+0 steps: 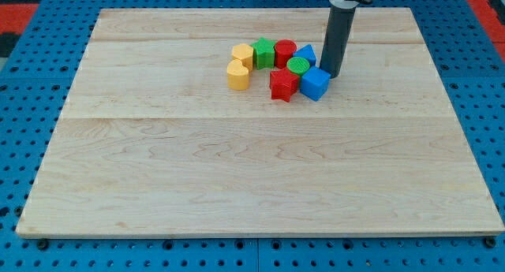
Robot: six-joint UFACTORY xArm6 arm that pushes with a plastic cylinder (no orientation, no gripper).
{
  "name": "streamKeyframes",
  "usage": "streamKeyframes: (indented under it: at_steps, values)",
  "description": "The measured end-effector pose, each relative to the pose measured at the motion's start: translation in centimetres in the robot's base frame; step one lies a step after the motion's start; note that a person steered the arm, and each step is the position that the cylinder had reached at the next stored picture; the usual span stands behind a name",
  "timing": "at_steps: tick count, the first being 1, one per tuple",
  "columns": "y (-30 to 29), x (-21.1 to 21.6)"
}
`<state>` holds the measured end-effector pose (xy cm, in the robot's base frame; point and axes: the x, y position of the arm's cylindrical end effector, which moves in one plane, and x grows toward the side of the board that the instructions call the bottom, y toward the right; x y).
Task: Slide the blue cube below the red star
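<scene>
The blue cube [315, 83] sits on the wooden board, touching the right side of the red star [283, 84]. My tip [331, 74] stands just to the upper right of the blue cube, against or very near its top-right corner. The rod rises from there toward the view's top edge.
A cluster lies above and left of the star: a green cylinder [298, 65], a blue block [307, 54] of unclear shape, a red cylinder [285, 51], a green star [263, 52], and two yellow blocks [242, 54] [237, 75]. The wooden board [237, 177] lies on a blue pegboard.
</scene>
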<state>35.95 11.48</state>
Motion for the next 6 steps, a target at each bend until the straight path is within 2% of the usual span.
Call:
streamKeyframes:
  at_steps: [4, 6]
  values:
    - [-2.7, 5.7]
    - [-2.7, 5.6]
